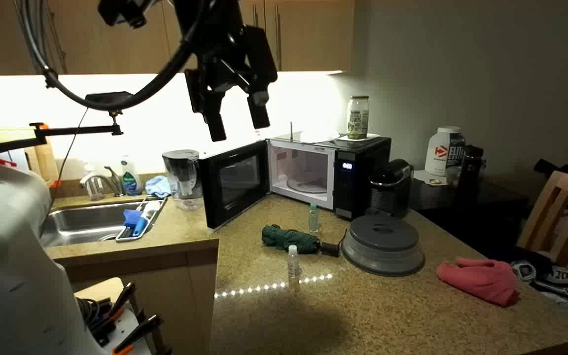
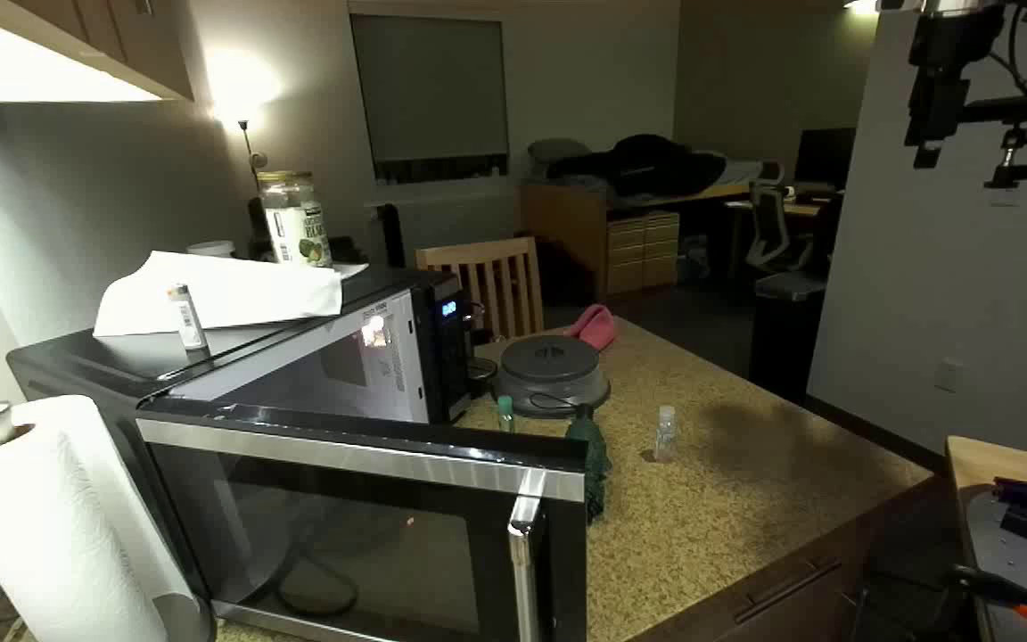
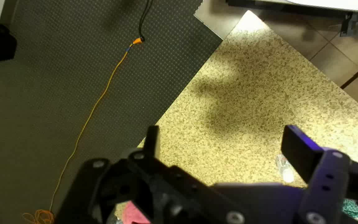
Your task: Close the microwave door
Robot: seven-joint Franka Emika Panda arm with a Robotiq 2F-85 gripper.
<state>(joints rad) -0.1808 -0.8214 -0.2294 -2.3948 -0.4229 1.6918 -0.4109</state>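
Observation:
The black microwave [image 1: 345,192] stands on the counter with its pale inside showing; it also appears in an exterior view [image 2: 444,366]. The microwave door [image 1: 237,180] stands wide open, swung out from the hinge side. An exterior view shows its outer face [image 2: 353,526] with a silver handle [image 2: 524,553]. My gripper [image 1: 239,127] hangs high above the counter, apart from the door, fingers pointing down. An exterior view shows it at the upper right [image 2: 928,147]. In the wrist view my gripper [image 3: 221,132] has its fingers spread with nothing between them. The microwave and door are out of the wrist view.
On the counter are a green bundle [image 1: 289,240], two small bottles [image 1: 293,264] [image 1: 313,218], a grey domed cover [image 1: 384,244] and a pink cloth [image 1: 479,281]. A pitcher [image 1: 183,180] stands behind the door. A coffee maker [image 1: 390,187] and paper towel roll [image 2: 45,535] flank the microwave.

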